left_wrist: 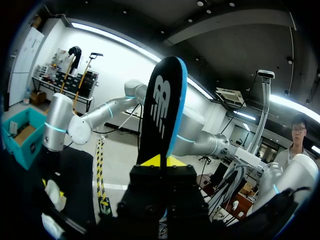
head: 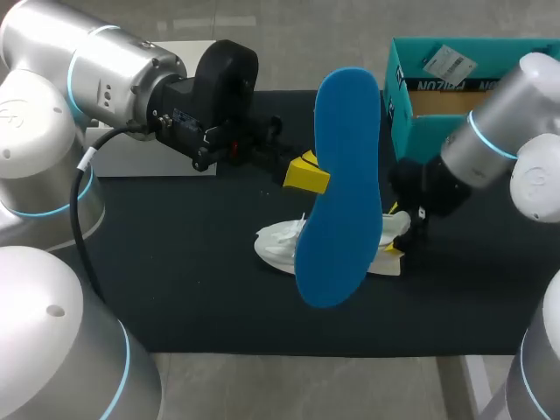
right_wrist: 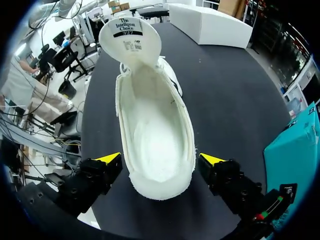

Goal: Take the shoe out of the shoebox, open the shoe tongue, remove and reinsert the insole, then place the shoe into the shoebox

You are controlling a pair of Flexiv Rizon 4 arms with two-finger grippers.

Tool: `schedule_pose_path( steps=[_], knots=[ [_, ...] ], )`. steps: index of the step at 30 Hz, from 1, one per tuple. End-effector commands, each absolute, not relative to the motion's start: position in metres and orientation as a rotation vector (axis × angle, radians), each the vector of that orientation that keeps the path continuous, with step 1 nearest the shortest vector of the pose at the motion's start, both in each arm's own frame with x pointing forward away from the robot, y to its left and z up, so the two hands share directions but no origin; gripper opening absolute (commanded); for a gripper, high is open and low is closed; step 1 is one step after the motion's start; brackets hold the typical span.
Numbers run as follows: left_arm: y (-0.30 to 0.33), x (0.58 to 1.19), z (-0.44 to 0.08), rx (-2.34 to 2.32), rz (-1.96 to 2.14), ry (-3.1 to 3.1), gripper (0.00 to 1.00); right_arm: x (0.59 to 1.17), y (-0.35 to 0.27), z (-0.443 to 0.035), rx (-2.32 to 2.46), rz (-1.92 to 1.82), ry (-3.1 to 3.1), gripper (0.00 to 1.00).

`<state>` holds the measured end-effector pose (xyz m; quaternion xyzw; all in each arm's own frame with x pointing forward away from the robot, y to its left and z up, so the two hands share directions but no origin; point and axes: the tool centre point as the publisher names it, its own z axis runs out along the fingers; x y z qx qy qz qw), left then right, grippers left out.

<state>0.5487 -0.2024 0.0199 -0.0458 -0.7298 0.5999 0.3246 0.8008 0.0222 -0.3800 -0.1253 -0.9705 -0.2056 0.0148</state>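
The insole [head: 341, 184] is out of the shoe [right_wrist: 157, 130] and up in the air. My left jaws are pressed on its edge and hold it above the counter [head: 175, 262], over the middle of the shoe. In the left wrist view it stands up from the jaws, with the dark printed face on one side and the blue on the other.

The shoe lies on the counter, near the shoebox [head: 407, 122] but apart from it. Its tongue [right_wrist: 130, 40] is folded back, so the opening is wide and I can see the bare bottom inside. My right jaws are spread, one on each side of the heel and just beside it. I see no firm contact there, so I count them as not gripping.

The next step, as I judge it, is to put the insole back, and this depends on one thing — the two long axes do not agree. In the head view the shoe runs across, with the heel toward my right arm [head: 499, 131] and the toe toward my left. The insole runs crosswise to it. My left arm [head: 131, 79] must turn the insole until it lies along the shoe. Then it goes in through the opening, which faces up.

The right arm is the nearer one to the heel — it can steady the shoe.
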Motion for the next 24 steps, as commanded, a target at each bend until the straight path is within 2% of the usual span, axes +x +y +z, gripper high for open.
schedule_pose_path(
  steps=[1, 17, 24],
  knots=[
    [-0.204, 0.549, 0.02, -0.121, 1.574, -1.912, 0.0, 0.794, 0.02, -0.366, -0.399, -0.436, -3.053, 1.0],
    [-0.204, 0.549, 0.02, -0.121, 1.574, -1.912, 0.0, 0.781, 0.013, -0.342, -0.349, -0.152, -3.052, 1.0],
    [-0.204, 0.549, 0.02, -0.121, 1.574, -1.912, 0.0, 0.777, 0.012, -0.324, -0.38, -0.14, -3.069, 1.0]
  ],
)
